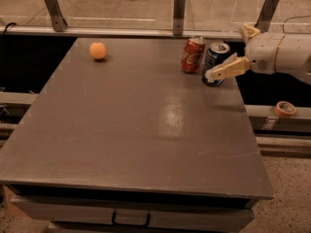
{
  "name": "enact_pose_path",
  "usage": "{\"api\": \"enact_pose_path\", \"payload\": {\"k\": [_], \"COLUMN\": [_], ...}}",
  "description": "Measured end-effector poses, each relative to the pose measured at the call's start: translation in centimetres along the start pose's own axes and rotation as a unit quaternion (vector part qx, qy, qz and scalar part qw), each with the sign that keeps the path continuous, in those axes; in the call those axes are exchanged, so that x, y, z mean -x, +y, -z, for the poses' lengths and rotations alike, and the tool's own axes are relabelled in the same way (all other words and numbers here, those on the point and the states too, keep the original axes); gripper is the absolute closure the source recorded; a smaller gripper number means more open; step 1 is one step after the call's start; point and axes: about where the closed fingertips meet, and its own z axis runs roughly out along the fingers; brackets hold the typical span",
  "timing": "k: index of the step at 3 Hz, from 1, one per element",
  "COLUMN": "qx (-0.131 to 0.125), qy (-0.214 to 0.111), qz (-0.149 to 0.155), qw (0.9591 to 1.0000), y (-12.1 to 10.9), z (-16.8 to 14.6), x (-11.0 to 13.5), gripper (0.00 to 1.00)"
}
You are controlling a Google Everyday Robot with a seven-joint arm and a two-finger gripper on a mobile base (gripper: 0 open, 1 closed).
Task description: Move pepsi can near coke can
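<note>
The pepsi can [214, 62] stands upright on the grey table [141, 135] in the upper right of the frame, close to the table's far edge and not far from its right edge. Just to its left stands the coke can [193, 55], also upright, with a dented top. A narrow gap shows between the two; they do not appear to touch.

The gripper [227, 52] reaches in from the right edge of the frame on a white arm [282, 57], level with the pepsi can. Its fingers are spread wide and pinch nothing. The lower finger [226, 70] slants down and left across the front of the pepsi can's right side, and its tip ends near the can's base; whether it touches the can cannot be told. The upper finger points up behind the can's top, apart from it.

An orange [97, 50] lies alone in the upper left of the table, near the far edge and well apart from both cans. The middle and the whole near half of the tabletop lie open, right down to the front edge at the bottom of the frame.

Behind the far edge runs a metal rail [121, 32] with upright posts [179, 11]. A roll of tape [285, 109] lies off the table to the right, below the arm. A drawer handle [130, 221] shows under the front edge.
</note>
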Motion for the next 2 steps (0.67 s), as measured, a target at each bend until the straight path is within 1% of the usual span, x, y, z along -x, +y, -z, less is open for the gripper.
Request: {"api": "enact_pose_path", "payload": {"k": [1,2], "qx": [-0.005,-0.028], "qy": [0.02,0.042], "qz": [0.074,0.188], "qw": [0.997,0.9809], "y": [1.2,4.2], "z": [6.3,12.2], "x": [6.8,16.2], "gripper": [0.0,0.0]}}
